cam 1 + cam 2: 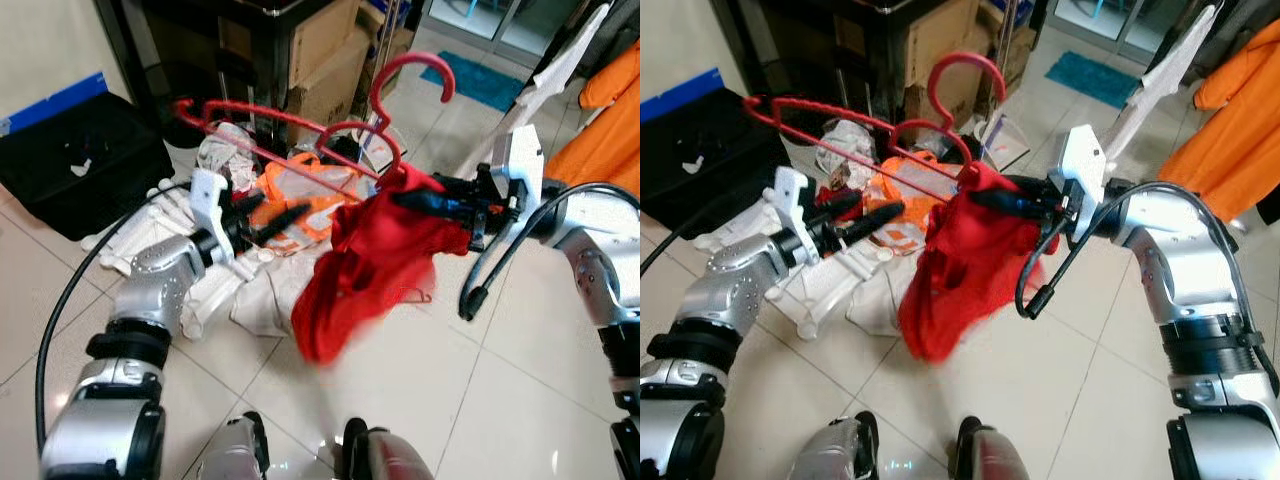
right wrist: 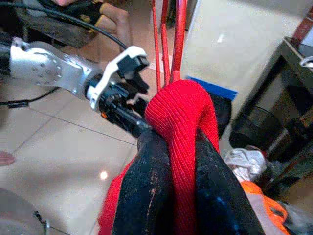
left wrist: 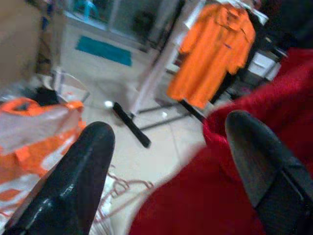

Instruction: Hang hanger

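Observation:
One red hanger is in view, hook up, its long bar (image 1: 250, 115) reaching left over the floor pile. A red garment (image 1: 375, 265) hangs from it in a bunch. My right gripper (image 1: 415, 200) comes in from the right and is shut on a fold of the red garment (image 2: 183, 127) just under the hanger wires (image 2: 177, 39). My left gripper (image 1: 285, 218) is open just left of the cloth. Its fingertips (image 3: 249, 142) are a little short of the red garment (image 3: 215, 196), with nothing between the fingers.
A pile of white and orange clothes (image 1: 300, 190) and white hangers (image 1: 150, 220) lies on the tiled floor. A black bag (image 1: 80, 160) sits at the left, cardboard boxes (image 1: 325, 60) behind. An orange shirt (image 3: 210, 54) hangs on a rack at the right. A person's legs (image 2: 93, 12) are nearby.

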Robot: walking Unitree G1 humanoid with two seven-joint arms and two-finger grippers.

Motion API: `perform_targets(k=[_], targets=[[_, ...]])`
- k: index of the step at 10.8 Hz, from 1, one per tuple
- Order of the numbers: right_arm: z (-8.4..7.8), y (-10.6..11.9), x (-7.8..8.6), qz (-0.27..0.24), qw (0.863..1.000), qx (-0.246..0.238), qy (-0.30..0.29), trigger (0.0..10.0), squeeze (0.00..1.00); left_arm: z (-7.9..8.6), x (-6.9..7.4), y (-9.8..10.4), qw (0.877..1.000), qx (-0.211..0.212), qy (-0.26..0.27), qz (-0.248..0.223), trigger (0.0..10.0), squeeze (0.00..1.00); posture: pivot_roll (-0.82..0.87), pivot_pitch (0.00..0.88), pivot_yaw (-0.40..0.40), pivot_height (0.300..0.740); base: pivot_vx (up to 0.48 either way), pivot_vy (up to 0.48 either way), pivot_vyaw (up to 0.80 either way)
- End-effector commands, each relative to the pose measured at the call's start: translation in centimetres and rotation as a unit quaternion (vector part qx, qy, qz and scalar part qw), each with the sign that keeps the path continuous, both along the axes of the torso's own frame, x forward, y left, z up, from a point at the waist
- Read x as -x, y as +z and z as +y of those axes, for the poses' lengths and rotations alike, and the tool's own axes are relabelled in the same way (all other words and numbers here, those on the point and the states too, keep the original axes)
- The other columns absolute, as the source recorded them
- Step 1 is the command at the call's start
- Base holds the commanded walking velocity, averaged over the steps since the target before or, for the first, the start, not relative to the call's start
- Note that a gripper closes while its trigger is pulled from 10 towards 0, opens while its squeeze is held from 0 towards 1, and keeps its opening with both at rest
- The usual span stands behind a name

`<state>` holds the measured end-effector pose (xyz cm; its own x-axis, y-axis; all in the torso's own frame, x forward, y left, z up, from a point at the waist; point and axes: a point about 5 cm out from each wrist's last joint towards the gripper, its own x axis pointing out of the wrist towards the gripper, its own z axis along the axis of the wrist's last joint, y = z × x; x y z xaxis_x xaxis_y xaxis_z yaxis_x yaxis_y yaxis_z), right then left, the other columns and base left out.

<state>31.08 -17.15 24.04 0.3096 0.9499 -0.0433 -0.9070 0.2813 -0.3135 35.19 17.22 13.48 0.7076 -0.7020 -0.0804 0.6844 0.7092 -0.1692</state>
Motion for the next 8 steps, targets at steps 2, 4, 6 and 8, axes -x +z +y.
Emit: perform_targets(k=[2, 4, 6, 8], targets=[[-0.1, 2.5, 1.0, -0.025, 0.999, -0.015, 0.033, 0.0, 0.0, -0.2, 0.1, -0.5, 0.999, -0.018, -0.027, 0.022, 10.0, 0.0, -0.09, 0.175, -0.058, 0.74, 0.0, 0.0, 0.0], [-0.2, 2.5, 1.5, -0.023, 0.999, 0.002, 0.043, 0.0, 0.0, -0.1, -0.3, 0.3, 0.999, -0.021, -0.037, 0.015, 10.0, 0.0, -0.09, 0.175, -0.058, 0.74, 0.0, 0.0, 0.0], [-0.5, 2.6, 2.4, -0.018, 0.998, 0.016, 0.054, 0.0, 0.0, -0.4, -0.8, 1.4, 0.999, -0.019, -0.05, 0.002, 10.0, 0.0, -0.12, 0.169, -0.054, 0.74, 0.0, 0.0, 0.0], [-0.9, 2.4, 2.7, -0.013, 0.998, 0.028, 0.05, 0.0, 0.0, -1.2, -0.6, 2.6, 0.995, 0.001, -0.098, -0.011, 10.0, 0.0, -0.13, 0.163, -0.052, 0.74, 0.0, 0.0, 0.0]])
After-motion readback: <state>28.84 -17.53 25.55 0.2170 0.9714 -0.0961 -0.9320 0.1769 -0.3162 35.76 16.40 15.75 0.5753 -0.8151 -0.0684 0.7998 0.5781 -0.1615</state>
